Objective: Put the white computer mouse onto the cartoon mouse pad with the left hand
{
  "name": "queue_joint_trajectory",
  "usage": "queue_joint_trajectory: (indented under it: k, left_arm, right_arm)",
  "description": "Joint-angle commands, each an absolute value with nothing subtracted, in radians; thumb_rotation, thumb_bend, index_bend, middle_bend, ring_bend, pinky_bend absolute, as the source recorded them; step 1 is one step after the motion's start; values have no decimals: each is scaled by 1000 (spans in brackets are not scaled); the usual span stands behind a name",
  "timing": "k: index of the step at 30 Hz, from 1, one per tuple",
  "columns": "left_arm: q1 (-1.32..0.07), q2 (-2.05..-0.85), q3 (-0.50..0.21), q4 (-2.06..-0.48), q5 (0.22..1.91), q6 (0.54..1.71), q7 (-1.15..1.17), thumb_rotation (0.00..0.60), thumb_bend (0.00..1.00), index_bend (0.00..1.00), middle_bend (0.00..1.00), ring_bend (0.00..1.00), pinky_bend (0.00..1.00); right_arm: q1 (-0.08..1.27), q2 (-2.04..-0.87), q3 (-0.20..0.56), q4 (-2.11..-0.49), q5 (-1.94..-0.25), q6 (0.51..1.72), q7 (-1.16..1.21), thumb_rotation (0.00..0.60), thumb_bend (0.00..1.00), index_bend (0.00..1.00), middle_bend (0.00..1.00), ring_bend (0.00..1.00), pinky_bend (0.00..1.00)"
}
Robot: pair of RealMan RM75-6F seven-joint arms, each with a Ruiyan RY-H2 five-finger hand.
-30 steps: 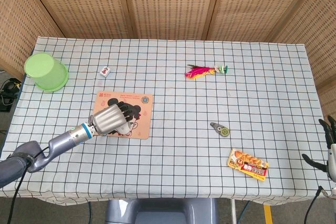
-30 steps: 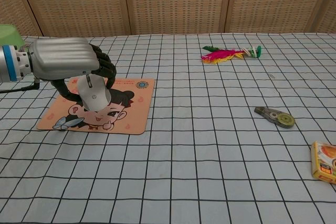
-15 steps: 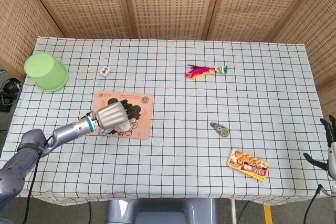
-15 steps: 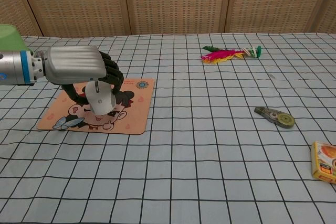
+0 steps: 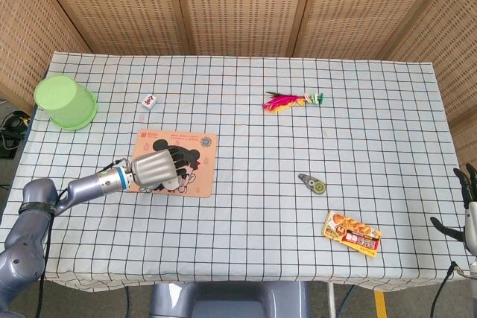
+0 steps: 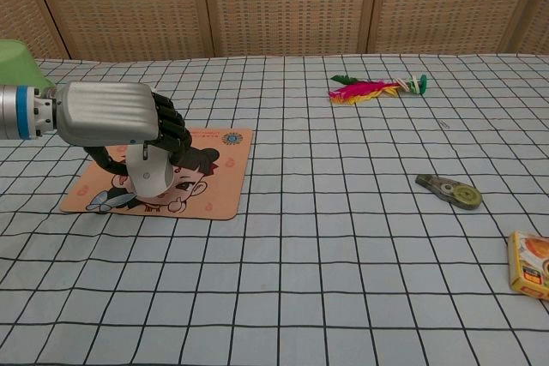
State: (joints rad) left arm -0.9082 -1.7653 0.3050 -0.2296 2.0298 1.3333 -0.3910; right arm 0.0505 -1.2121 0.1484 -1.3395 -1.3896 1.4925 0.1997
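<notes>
The left hand [image 6: 116, 115] reaches in from the left edge of the bench [image 5: 246, 206] and grips the white computer mouse [image 6: 153, 174], its dark fingers [image 6: 176, 130] curled over the top while the thumb hooks round the near side. The mouse sits over the cartoon mouse pad [image 6: 219, 199], its near end at or just above the printed face; whether it touches the pad cannot be told. Its long axis lies nearly flat, one rounded end toward the pad's near edge and the other end hidden inside the hand. A faint mark shows on the shell but is too small to read. The pad carries a cartoon girl's face and a line of small print along its far edge, also unreadable. The right hand [image 5: 468, 210] hangs off the bench's right edge with its fingers apart, holding nothing. A green cup [image 5: 65, 101] lies near the far-left corner, a small white tile [image 5: 149, 100] beyond the pad, a feathered shuttlecock [image 5: 291, 100] further right, a correction-tape dispenser [image 5: 313, 183] mid-right, and an orange snack packet [image 5: 352, 233] near the front right. Open checked cloth lies between the pad and those things.
</notes>
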Motion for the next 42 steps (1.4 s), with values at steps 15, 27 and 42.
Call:
queue_joint_trajectory:
  k: [15,27,42]
  left_arm:
    - [-918,-1789,355,-153,2022,1296,-398,600,337,467,219,217,272]
    - [-917,-1796,358,-141,1993,1267,-356,600,197,85,0,0,74]
    - [-817,-1743,243,-241,1847,1404,-360,600,193,60,0,0,68]
  right_arm:
    - [57,-1225,152,-1330,-1376,1477,173,600,75,126,0,0,0]
    - [56,-1227,152,-1327,-1383,1480,179,600,75,126,0,0,0]
    - [53,-1216,143,-1346,-1405,1488,196,600,74,126,0,0,0]
